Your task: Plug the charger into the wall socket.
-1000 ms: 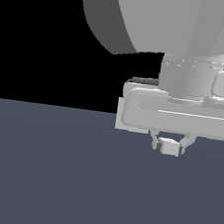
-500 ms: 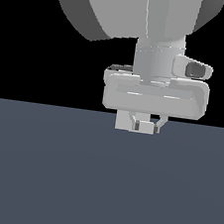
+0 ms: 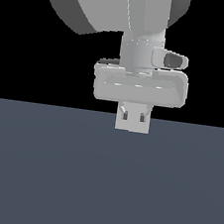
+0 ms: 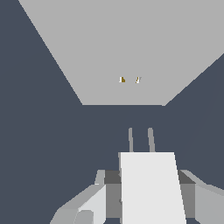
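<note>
1. In the exterior view the arm (image 3: pixel 131 16) hangs down from above, and its tool (image 3: pixel 133 121) sits at the line where the black background meets the dark slate counter (image 3: pixel 99 182).
2. The tool is closed on the charger (image 3: pixel 132 122), a small light-grey block that shows between and below the two short fingers (image 3: pixel 125 115); the fingers press against its sides.
3. In the wrist view the charger (image 4: pixel 151 188) is a pale elongated block held between the fingers (image 4: pixel 111 192), with two thin grey prongs (image 4: pixel 151 140) sticking out of its far end.
4. The wall socket (image 4: pixel 127 48) fills the far part of the wrist view as a broad flat light-grey plate, with two tiny marks (image 4: pixel 123 79) near its middle, one of them yellowish.
5. The prongs point toward the plate but stand apart from it; a band of dark counter shows between the prong tips and the plate's near edge.
6. The wall socket shows in the exterior view.
</note>
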### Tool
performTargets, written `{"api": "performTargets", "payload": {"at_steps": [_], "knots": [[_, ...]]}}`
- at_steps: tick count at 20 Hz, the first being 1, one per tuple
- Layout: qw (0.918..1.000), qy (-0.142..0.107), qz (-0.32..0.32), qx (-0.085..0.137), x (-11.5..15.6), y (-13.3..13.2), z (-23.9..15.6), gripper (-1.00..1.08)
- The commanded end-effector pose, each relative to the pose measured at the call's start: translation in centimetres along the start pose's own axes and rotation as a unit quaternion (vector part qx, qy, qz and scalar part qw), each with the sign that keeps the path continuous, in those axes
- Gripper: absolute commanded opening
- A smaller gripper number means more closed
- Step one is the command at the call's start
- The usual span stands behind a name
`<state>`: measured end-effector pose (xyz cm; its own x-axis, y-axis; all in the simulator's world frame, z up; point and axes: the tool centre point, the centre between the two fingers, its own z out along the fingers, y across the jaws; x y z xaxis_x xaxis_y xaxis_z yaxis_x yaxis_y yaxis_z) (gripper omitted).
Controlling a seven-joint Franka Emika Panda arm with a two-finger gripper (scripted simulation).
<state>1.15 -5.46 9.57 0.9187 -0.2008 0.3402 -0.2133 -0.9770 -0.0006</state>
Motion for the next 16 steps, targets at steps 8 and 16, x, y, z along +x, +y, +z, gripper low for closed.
{"api": "performTargets", "payload": {"at_steps": [8,16], "knots": [[1.0,-0.001,0.004,-0.002,0.5,-0.6,-0.3,-1.0],[1.0,-0.001,0.004,-0.002,1.4,-0.6,0.0,-1.0]]}}
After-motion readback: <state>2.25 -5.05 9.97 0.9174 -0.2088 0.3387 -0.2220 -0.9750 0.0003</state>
